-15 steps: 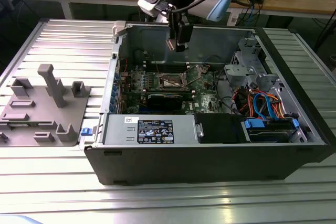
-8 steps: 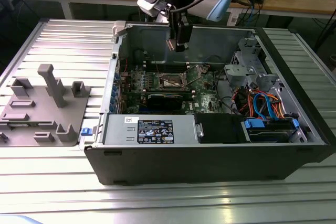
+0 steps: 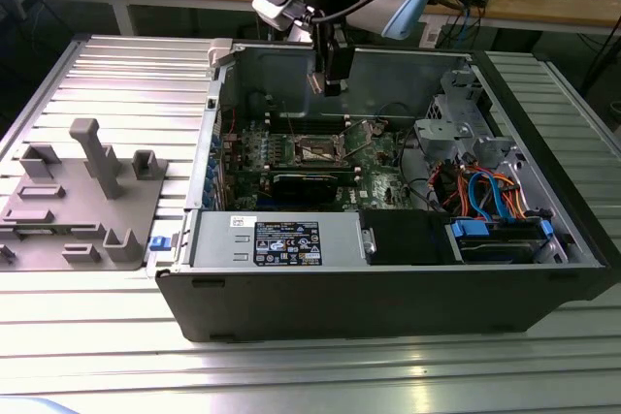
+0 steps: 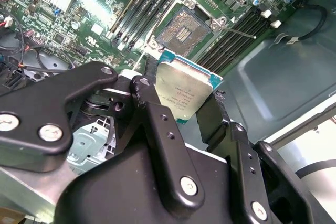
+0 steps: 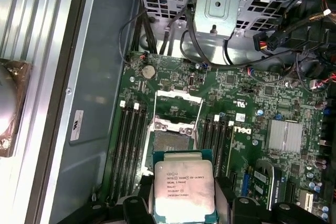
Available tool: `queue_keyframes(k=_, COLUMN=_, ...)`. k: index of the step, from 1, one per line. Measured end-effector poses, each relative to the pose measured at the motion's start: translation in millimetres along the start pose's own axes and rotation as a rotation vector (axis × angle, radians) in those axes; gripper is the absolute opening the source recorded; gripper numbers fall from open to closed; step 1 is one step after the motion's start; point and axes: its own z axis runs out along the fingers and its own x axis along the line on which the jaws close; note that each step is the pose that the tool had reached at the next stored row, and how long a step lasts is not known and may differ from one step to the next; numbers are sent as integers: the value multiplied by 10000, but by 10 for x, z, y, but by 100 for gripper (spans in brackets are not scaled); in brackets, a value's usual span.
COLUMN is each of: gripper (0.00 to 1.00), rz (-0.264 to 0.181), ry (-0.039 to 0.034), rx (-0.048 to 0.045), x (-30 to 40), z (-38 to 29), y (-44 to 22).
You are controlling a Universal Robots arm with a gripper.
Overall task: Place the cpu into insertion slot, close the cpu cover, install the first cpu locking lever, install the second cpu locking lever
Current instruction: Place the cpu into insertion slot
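Arm: it reaches down from the far side of the table (image 3: 87,356) into the open computer case (image 3: 388,312), with the wrist over the case's back wall.
Gripper pose: the gripper (image 3: 330,87) points straight down and hangs above the green board (image 3: 374,157), well clear of it.
Gripper state: the black fingers (image 4: 146,95) are closed narrowly on two opposite edges of the chip, one on each side.
Chip: the chip (image 5: 184,190) is held in the air between the fingertips and touches nothing else.
Chip facing: its silvery metal top faces up toward both wrist cameras, and its underside faces the board. A green edge shows around the metal.
Chip axis: it is close to square, with no clear long side. In the first wrist view the lines of print run from one finger toward the other.
Socket: the socket (image 5: 172,140) lies open, its dark contact field bare. In the first wrist view the chip overlaps its near edge.
Cover: the metal frame (image 5: 179,95) is swung back on the socket's far side.
Lever: a thin wire lever (image 4: 239,33) sticks out beside the socket.
Surroundings: long memory slots (image 5: 131,145) flank the socket, and a grey holder (image 3: 82,201) sits on the table at the exterior view's left.
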Motion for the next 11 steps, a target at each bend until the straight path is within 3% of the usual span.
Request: queue_keyframes(k=11, gripper=55, rz=336, ry=-28, rx=-6, x=0, z=2, y=0)
